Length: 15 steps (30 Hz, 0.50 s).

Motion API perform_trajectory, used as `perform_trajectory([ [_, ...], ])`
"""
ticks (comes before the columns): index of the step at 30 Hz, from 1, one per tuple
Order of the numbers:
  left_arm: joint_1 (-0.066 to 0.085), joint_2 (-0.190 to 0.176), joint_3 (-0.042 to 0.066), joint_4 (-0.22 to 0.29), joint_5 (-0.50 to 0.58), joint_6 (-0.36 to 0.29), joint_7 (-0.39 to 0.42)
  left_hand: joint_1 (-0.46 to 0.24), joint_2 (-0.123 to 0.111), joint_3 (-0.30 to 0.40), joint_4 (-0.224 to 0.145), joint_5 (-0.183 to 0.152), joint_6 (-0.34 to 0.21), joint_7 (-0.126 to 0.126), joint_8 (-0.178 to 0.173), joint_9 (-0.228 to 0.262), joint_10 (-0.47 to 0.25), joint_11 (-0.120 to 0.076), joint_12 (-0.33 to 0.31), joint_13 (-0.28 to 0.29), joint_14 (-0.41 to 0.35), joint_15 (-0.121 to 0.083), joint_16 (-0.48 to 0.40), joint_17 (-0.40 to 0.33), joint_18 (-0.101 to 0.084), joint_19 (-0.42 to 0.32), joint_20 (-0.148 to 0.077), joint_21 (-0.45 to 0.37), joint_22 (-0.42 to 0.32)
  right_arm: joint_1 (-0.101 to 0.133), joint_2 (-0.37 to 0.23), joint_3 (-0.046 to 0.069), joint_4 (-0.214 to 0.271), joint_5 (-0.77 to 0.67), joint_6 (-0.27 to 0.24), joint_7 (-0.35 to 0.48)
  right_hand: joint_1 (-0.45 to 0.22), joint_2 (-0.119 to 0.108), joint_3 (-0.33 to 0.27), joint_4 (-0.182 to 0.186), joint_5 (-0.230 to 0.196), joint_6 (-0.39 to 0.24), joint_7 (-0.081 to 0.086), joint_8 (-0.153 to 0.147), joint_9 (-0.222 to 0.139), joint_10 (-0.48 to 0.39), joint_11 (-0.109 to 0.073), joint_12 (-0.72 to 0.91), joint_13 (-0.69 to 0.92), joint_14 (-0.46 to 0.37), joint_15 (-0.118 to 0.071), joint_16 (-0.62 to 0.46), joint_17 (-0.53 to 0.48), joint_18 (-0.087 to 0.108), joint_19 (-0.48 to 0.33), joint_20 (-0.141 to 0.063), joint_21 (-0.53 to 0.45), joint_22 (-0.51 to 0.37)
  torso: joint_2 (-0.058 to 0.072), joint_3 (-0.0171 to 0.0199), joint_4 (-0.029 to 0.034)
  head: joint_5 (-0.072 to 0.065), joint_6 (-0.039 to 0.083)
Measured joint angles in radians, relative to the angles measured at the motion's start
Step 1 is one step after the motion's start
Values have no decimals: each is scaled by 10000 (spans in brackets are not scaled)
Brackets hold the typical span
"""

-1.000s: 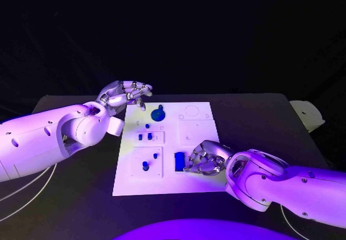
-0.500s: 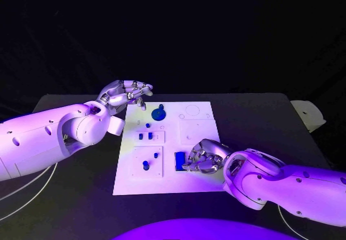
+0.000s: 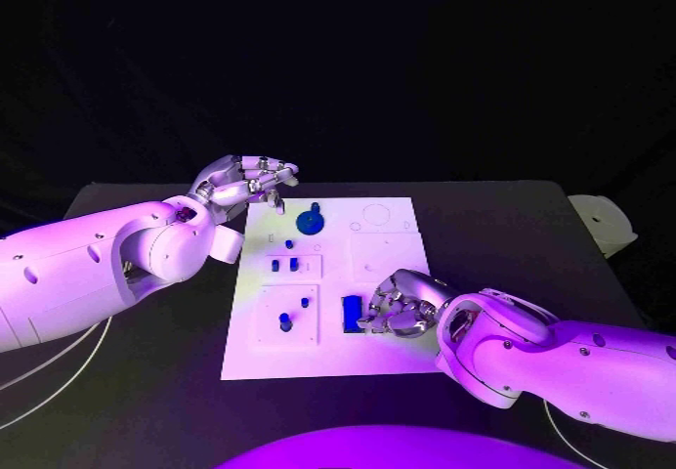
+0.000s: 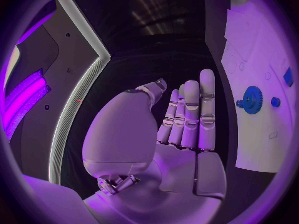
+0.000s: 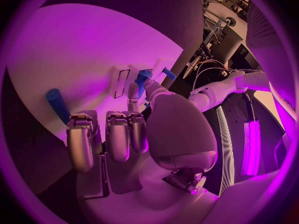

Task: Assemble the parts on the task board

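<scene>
The white task board (image 3: 380, 249) lies in the middle of the black table. On it are a blue gear (image 3: 310, 223), several small blue parts (image 3: 284, 265) and a long blue block (image 3: 351, 313). My right hand (image 3: 399, 308) hovers well above the board just right of that block, fingers curled in and nothing in them. The right wrist view has the block (image 5: 57, 104) right at the thumb and index fingertips. My left hand (image 3: 247, 182) hovers over the board's far left corner. Its fingers (image 4: 187, 114) are stretched out and empty, and the gear (image 4: 252, 100) lies beside them.
Two short blue pegs (image 3: 289, 318) stand in a plate at the board's near left. A white object (image 3: 603, 223) sits at the table's right edge. Bare black table (image 3: 507, 234) flanks the board on both sides.
My right hand has stayed beside the blue block. The left hand has hardly moved.
</scene>
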Motion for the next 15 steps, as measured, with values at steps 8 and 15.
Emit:
perform_trajectory([
  [8, -1, -32, -3, 5, 0, 6, -10, 0, 0, 0, 0, 0, 0, 0, 0, -1, 0, 0, 0, 9, 0, 0, 0, 0, 1, 0, 0, 0, 0, 140, -947, 2, 462, -3, -322, 244, 52, -57, 10, 70, 62, -521, 154, -212, -35, 21, 27, -70, 0, -3, 3, 0, -1, 1, 0, 0, 0, -1, -11, -12, -7, -28, 34],
  [15, -2, -70, -6, 38, 0, 6, -13, 0, 0, 0, 0, 0, 0, 0, 0, -2, 0, 0, 0, 8, 0, 0, 0, 1, 0, 0, 0, 0, 1, 306, -2049, 16, 480, -223, -489, 432, 65, -147, 26, 109, 62, -778, 381, -546, -168, 36, 218, -92, -1, -18, 133, 0, -2, 0, 0, 0, 0, -2, -13, -26, -17, -144, 78],
])
